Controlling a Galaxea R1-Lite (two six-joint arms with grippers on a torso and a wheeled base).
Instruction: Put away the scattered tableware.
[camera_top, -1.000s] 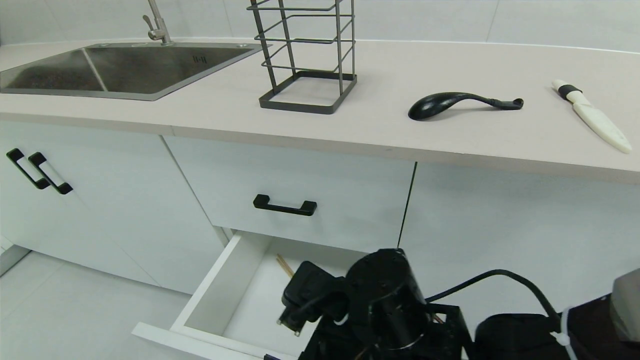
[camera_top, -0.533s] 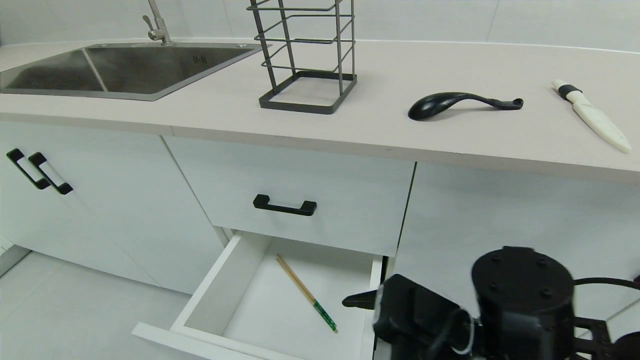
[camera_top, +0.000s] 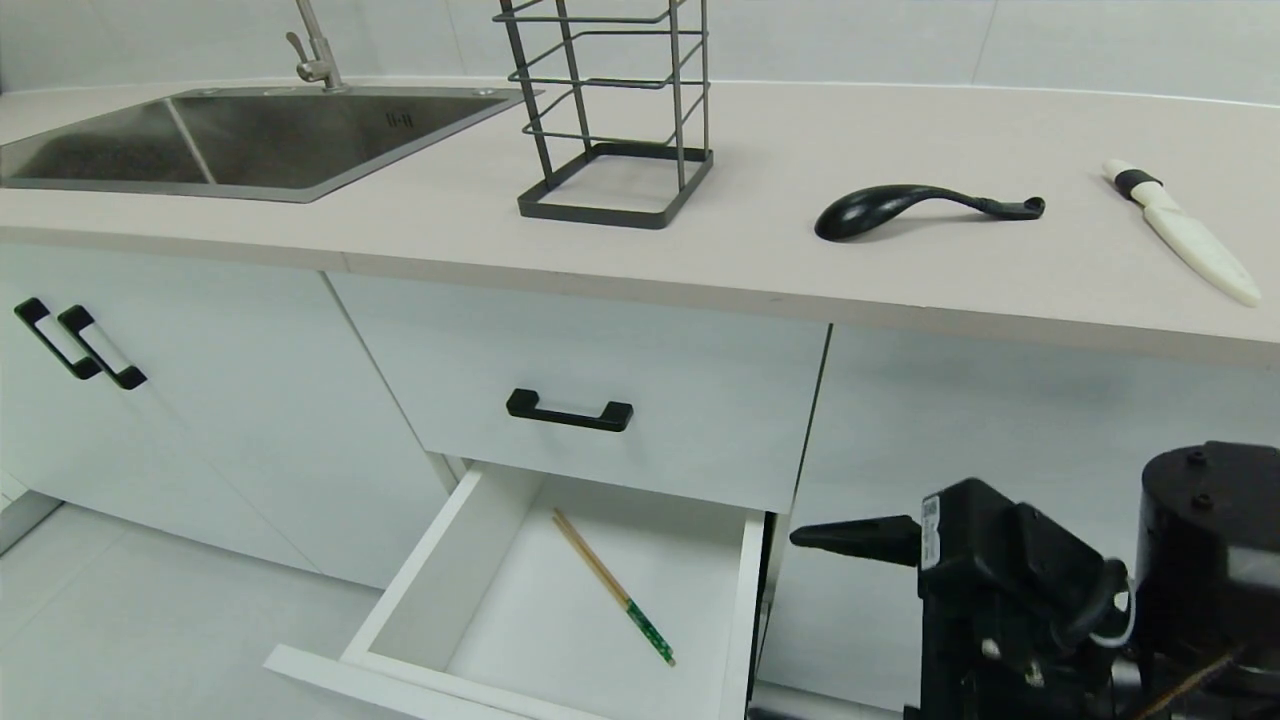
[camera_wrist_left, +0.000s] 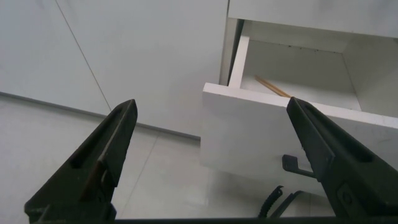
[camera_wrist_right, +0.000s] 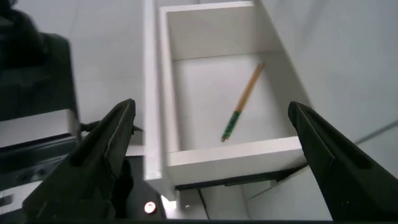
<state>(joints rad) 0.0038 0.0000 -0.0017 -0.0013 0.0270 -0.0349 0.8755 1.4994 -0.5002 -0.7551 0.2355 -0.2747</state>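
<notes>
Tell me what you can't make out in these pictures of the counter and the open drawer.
Wire rack: top cut off by the head view's upper edge.
Faucet: spout cut off by the same edge.
Chopsticks: too thin to tell one stick from a pair; in the left wrist view the drawer front hides most of them.
Drawer's near right corner: cut off by the head view's lower edge.

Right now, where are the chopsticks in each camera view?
Head view: chopsticks lie diagonally on the open drawer's floor, lower centre.
Left wrist view: their tan end peeks over the drawer's front wall.
Right wrist view: chopsticks lie diagonally on the drawer floor.
Shared landmark: the open white drawer.
</notes>
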